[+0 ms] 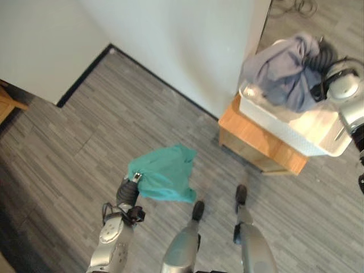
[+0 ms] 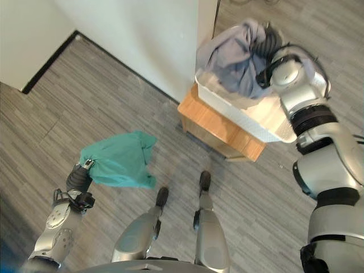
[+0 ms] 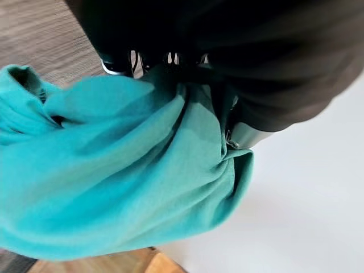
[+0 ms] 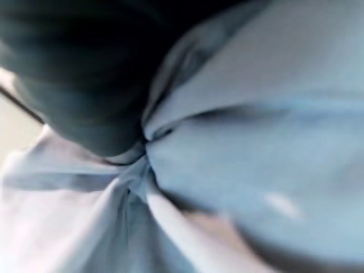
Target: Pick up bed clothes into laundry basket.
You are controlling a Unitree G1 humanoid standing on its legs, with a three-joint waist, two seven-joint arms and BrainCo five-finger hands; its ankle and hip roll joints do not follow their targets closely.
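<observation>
left hand [image 2: 79, 177] low over the grey plank floor [image 1: 85, 136], fingers curled into a bunched teal cloth [image 1: 164, 172]; cloth hanging clear of the floor, draped out past the hand. in the left wrist view, teal folds gathered tight under the dark cover, silver fingers [image 3: 119, 62] just peeking above the fabric.

white laundry basket [image 1: 284, 128] sitting on a low wooden stand [image 1: 250, 139] against the white wall [image 1: 187, 45], at the corner where the wall ends. grey-blue cloth [image 1: 281, 71] hanging from the right hand above the far end of the basket, not yet laid in it. near end of the basket bare inside.

right hand [image 2: 272, 42] up over the basket, dark cover pressed against the grey-blue cloth. in the right wrist view, pale blue folds pulled together into a knot right at the dark cover, so apparently gripping that cloth, though fingers themselves hidden in the fabric; cannot tell for sure whether curled or straight.

teal cloth well apart from the basket, out over open floor to the left of it.
</observation>
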